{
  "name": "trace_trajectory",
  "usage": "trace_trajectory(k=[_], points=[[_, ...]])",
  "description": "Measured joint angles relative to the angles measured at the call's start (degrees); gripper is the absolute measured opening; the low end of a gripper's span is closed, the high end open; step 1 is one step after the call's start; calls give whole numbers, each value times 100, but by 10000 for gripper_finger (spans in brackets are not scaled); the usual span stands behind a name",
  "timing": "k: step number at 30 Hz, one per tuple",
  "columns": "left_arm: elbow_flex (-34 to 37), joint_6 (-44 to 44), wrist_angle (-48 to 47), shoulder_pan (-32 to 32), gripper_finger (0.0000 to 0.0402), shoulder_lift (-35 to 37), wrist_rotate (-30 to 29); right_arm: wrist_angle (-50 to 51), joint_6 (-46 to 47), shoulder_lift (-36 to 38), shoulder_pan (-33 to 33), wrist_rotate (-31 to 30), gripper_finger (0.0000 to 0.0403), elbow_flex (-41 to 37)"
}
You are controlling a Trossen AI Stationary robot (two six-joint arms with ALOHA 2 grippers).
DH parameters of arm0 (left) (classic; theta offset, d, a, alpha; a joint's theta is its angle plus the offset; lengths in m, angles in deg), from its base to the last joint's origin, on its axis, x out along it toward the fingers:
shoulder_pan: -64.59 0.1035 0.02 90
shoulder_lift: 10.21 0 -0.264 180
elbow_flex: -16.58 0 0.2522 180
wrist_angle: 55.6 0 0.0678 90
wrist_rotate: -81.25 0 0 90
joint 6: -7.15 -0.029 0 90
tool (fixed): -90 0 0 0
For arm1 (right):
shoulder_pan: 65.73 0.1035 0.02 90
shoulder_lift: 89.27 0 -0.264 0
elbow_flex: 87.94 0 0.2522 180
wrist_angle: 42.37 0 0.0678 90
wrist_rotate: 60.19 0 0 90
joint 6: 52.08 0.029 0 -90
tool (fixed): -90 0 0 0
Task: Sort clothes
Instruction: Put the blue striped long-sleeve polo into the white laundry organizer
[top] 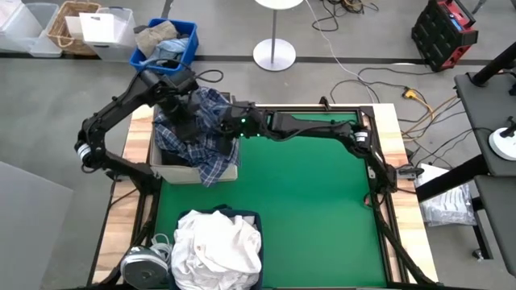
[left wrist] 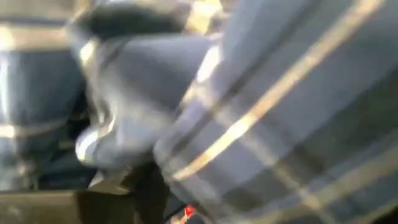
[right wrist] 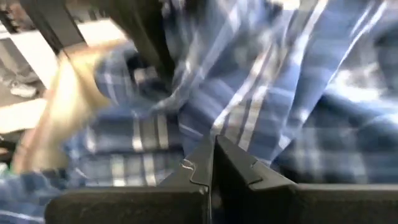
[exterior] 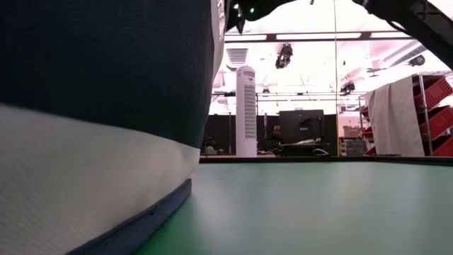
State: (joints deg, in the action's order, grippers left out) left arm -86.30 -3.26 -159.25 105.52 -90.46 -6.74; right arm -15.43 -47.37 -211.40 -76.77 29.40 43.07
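Right tool point(right wrist: 213, 163): fingers pressed together, nothing visibly between tips; plaid shirt point(right wrist: 261, 93) bunched just ahead of it. Left tool point(top: 184, 111): buried in same shirt, finger state cannot tell. Plaid shirt point(top: 211, 129) heaped between both tools, draping over rim of bin point(top: 173, 171) beneath, atop dark garments point(top: 173, 143). Well away from both tools, at near tabletop point(top: 314, 201) edge: pile of white clothes point(top: 218, 246) in second bin.
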Motion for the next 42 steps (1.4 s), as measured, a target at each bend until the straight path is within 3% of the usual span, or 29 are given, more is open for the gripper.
trace_trajectory(k=[10, 19, 26, 28, 31, 36, 39, 42], points=[[-3, 40, -12, 0, 320, 666, -285, 161, 172, -188, -28, 28, 9, 0], [-11, 236, 0, 0, 329, 1552, -206, 771, 25, -10, -25, 26, 9, 568], [-11, 207, 826, 0, 324, 2149, 651, 1925, -85, 47, -25, 22, 9, 1122], [-11, 168, 1478, 0, 310, 2247, 1086, 2275, -96, 59, -25, -87, 9, 1289], [-11, 100, 2459, -33, 266, 2254, 1249, 2853, -191, 63, -25, -294, 9, 1566], [59, -108, 3147, -31, 129, 2000, 431, 3647, -160, 163, -25, -552, 9, 1758], [210, -60, 3143, -28, 32, 1757, 223, 4276, 78, 332, -14, -1139, 9, 1763], [381, 97, 3000, -37, 15, 1472, 214, 4961, 235, 529, 26, -1724, 9, 1766]])
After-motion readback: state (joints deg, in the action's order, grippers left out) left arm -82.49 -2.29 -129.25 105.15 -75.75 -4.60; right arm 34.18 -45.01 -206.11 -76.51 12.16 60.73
